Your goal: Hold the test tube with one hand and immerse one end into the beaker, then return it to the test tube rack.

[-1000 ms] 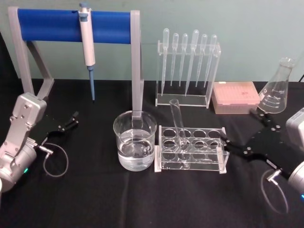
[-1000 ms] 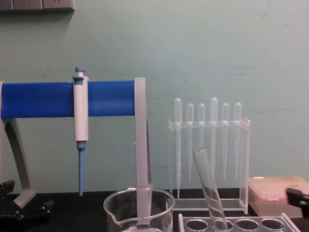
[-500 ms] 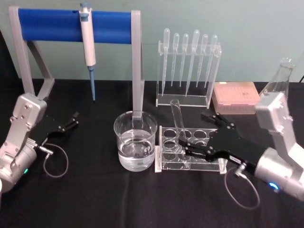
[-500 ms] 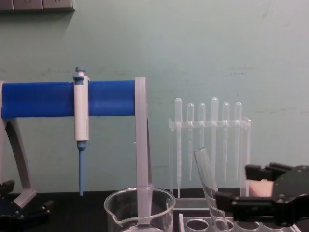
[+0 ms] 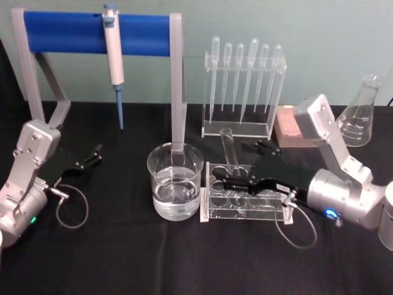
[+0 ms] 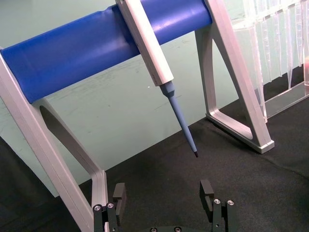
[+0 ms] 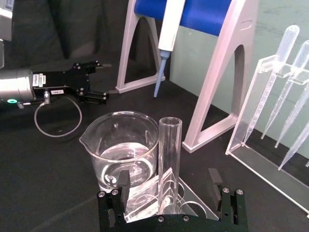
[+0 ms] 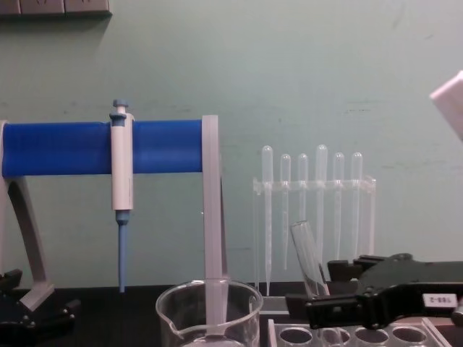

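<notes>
Our right fingers (image 7: 124, 181) stood open, the near-upright test tube (image 7: 170, 145) rising between them from its rack (image 5: 276, 212). Our left fingers (image 6: 119, 194), also open, idled well away.

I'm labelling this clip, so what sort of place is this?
Likely a lab bench: a pipette hangs on a blue stand, plastic droppers stand in a rack, and the right claw straddles a test tube beside a beaker.

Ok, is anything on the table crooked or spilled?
The test tube leans in its rack, top tipped toward the beaker. The open right gripper brackets it; the left gripper rests open far left. No spill visible.
</notes>
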Controlling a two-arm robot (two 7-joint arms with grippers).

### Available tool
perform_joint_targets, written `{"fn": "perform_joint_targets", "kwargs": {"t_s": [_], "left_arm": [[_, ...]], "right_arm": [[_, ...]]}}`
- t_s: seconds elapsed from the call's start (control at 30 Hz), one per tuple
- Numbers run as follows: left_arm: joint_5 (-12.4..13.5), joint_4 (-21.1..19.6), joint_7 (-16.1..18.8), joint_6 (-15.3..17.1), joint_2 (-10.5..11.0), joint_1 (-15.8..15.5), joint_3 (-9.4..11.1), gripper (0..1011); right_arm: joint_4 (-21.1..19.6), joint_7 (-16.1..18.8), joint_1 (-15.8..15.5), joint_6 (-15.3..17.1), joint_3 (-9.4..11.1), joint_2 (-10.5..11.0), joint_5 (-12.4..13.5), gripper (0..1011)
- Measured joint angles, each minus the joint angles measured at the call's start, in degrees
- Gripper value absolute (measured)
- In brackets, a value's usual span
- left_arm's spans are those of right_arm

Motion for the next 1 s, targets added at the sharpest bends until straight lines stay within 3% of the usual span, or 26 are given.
{"fn": "perform_joint_targets", "kwargs": {"t_s": [0.3, 0.53, 0.63, 0.67, 0.83, 0.93, 1.0], "left_arm": [[0.0, 0.0, 0.0, 0.0, 0.0, 0.0, 0.0, 1000], [0.0, 0.0, 0.0, 0.0, 0.0, 0.0, 0.0, 1000], [0.0, 0.0, 0.0, 0.0, 0.0, 0.0, 0.0, 1000], [0.0, 0.0, 0.0, 0.0, 0.0, 0.0, 0.0, 1000], [0.0, 0.0, 0.0, 0.0, 0.0, 0.0, 0.0, 1000], [0.0, 0.0, 0.0, 0.0, 0.0, 0.0, 0.0, 1000], [0.0, 0.0, 0.0, 0.0, 0.0, 0.0, 0.0, 1000]], "right_arm": [[1.4, 0.4, 1.9, 0.9, -0.9, -1.5, -2.2, 840], [1.4, 0.4, 2.0, 1.0, -0.7, -2.1, -2.8, 609], [1.4, 0.4, 1.8, 1.0, -0.5, -2.2, -2.9, 539], [1.3, 0.4, 1.6, 1.0, -0.3, -2.2, -2.8, 469], [0.5, 0.4, 0.8, 0.7, 0.7, -2.3, -2.3, 306], [0.0, 0.3, 0.3, 0.4, 1.2, -2.4, -1.8, 227], [-0.6, 0.0, -0.3, 0.1, 1.7, -2.5, -1.2, 226]]}}
